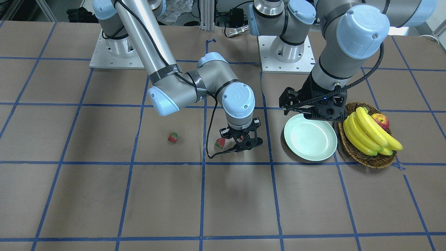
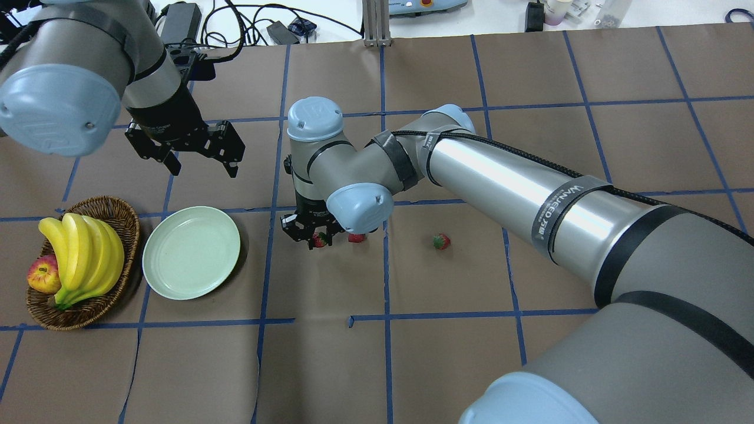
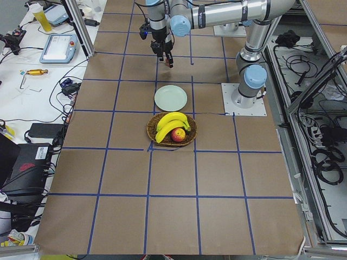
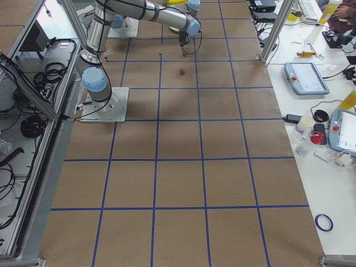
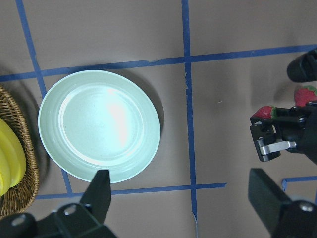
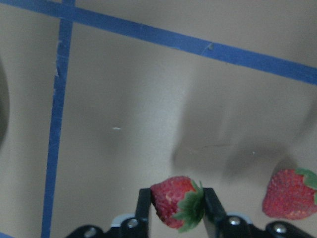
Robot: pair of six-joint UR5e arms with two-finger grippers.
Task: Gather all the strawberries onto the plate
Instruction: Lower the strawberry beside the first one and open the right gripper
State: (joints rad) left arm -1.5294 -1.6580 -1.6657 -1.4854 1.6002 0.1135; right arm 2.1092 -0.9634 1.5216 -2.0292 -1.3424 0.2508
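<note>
My right tool (image 6: 174,207) is opening around one strawberry (image 6: 168,197) low over the surface (image 2: 330,365), well apart from the plate (image 2: 191,252). The grip is only fingertip-deep, so I judge it could slip in transit. My left tool (image 2: 204,169) hangs released.

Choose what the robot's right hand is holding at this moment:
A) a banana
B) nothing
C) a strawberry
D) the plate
B: the right wrist view shows a strawberry being let go by the right hand, with another strawberry lying free beside it.
</note>
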